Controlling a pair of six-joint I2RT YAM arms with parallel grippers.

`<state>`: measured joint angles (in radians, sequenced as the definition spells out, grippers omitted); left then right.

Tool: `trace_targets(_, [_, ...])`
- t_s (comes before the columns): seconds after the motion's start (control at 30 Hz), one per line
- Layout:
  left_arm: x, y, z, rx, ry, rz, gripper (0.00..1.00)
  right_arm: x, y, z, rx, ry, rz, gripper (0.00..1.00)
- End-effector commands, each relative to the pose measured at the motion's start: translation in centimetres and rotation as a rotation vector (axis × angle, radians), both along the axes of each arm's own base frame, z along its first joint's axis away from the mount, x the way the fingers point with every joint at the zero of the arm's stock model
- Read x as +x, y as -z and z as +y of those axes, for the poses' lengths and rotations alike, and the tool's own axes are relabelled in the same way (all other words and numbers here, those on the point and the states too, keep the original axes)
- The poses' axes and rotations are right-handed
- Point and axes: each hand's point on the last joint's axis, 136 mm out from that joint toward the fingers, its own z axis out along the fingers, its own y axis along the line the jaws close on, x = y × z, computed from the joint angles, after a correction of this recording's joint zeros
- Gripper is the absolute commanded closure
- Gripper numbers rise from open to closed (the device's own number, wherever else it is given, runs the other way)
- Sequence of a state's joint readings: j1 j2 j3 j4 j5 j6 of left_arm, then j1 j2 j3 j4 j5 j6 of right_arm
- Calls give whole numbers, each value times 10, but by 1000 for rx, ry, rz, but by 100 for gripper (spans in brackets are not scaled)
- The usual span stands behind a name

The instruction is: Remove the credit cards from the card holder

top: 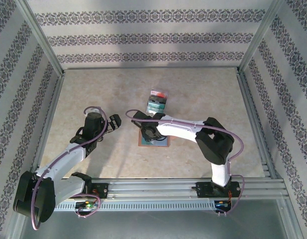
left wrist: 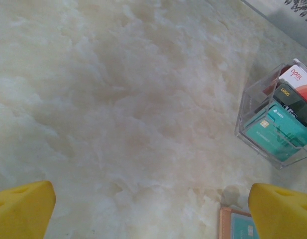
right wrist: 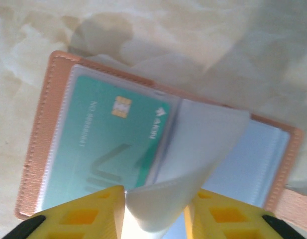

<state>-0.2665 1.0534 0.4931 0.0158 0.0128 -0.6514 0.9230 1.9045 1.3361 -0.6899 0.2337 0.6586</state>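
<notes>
An open card holder (right wrist: pixel 36 144), flat and tan-brown like leather, with clear pocket leaves inside, lies mid-table just ahead of the two arm bases. The right gripper (right wrist: pixel 155 216) hangs directly over it. Its yellow fingers (right wrist: pixel 93 209) are pinched on one curled clear plastic leaf (right wrist: pixel 193 149), which is lifted off the spread. In the pocket beside it, a teal bank card (right wrist: pixel 113 144) with a gold chip sits fully tucked in.

The left gripper (left wrist: pixel 153 206) hovers to the left over bare table, fingers wide apart and holding nothing.

This looks like the page-turning step, exposing the teal card. The next move would call for a grip on that card's edge and a slide out of its pocket, probably with the holder steadied.

Just beyond the holder stands a clear plastic box (left wrist: pixel 253 99) with several cards in it. The tabletop (top: pixel 93 99) is pale cream and marbled. The walls (top: pixel 143 37) carry grey-patterned striped wallpaper, set in an aluminium frame (top: pixel 143 68).
</notes>
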Motion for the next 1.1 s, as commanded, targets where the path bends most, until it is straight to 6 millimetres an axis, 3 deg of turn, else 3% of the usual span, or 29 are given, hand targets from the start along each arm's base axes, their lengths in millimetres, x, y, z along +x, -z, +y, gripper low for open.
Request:
trace_targets(0.0, [1,-14,-7,22,49,-21,0,2,-5,-31,-65,48,-21,62])
trace_targets(0.17, [0,-16,-23,32,101,-32,3,-1,-3,-49,-67,87,-13,62])
trace_targets(0.47, [-8,-2,-83,57,291,-12,22,-6,5,-77,-78,151,-1,62])
trace_targets(0.73, [-18,20,-136,55,463,48,36,-4,-9,-102,-57,210,-38,64])
trace_targets(0.83, [-20,31,-151,49,513,84,47,-2,-14,-111,-27,240,-50,65])
trace_targets(0.97, [-23,42,-166,40,569,114,57,1,-25,-111,50,254,-73,66])
trace_targets(1.07, [-24,48,-173,30,592,131,64,4,-33,-98,150,243,-79,67])
